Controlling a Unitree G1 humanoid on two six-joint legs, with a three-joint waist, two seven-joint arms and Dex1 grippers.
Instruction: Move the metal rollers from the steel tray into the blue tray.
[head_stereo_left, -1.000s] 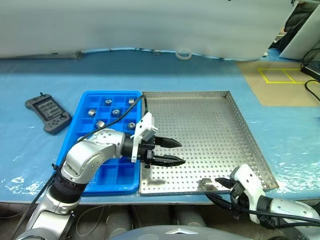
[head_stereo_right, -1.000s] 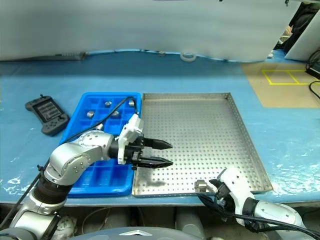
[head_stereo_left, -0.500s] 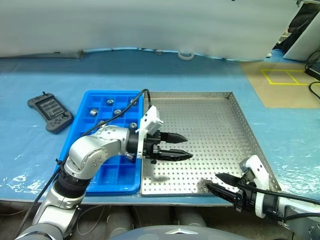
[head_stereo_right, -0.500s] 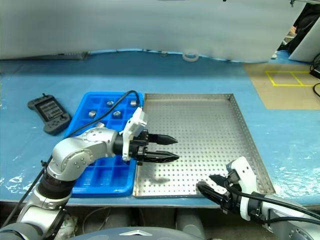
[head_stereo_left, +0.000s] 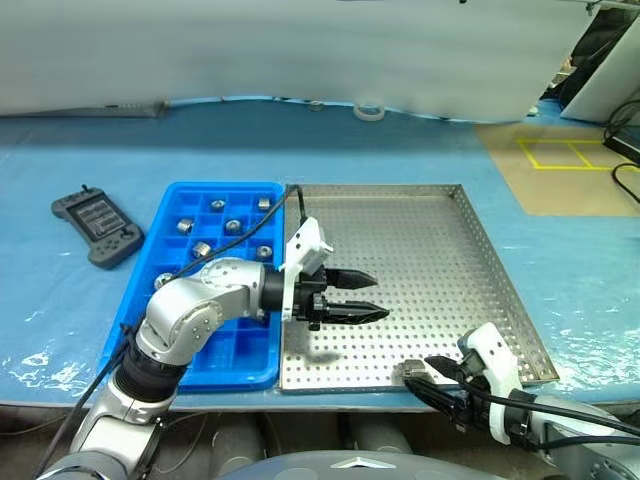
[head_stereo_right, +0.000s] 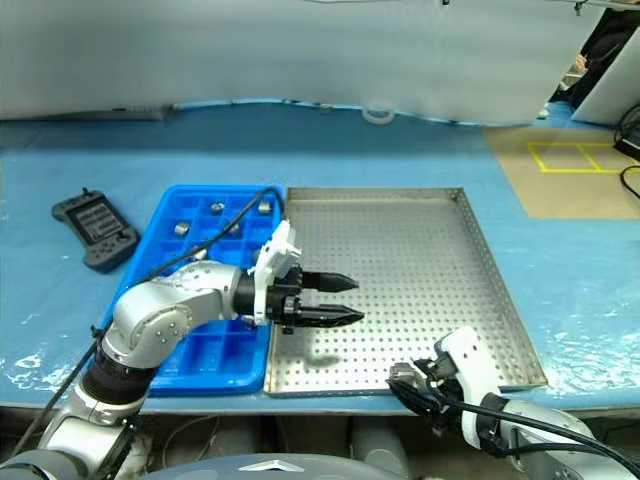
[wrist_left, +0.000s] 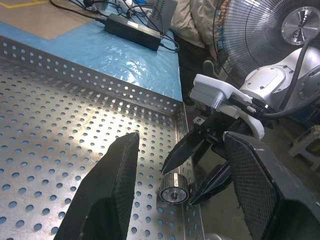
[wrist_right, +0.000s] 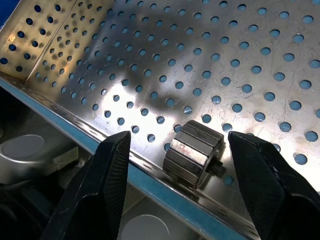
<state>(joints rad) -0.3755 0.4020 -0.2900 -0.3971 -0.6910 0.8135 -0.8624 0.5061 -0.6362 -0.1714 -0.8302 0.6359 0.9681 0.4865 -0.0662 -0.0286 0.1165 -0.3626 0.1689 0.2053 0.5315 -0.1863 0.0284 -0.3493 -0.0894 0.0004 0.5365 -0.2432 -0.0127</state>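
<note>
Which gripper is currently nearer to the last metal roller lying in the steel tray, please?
Right. The right gripper straddles the metal roller at the steel tray near rim; the left gripper hovers mid-tray, apart.

Head stereo pair down over steel tray (head_stereo_left: 420, 260); both wrist views close on its near rim.

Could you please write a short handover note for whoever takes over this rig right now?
Left tool: open, empty, hovering over the steel tray near its left side.
Right tool: open, straddling the last metal roller at the steel tray's near rim, not yet gripped.
Blue tray: six rollers sit in its far compartments.
Done: all but one moved.
Left: close on the last roller, lift it, place it in a free blue compartment.
</note>
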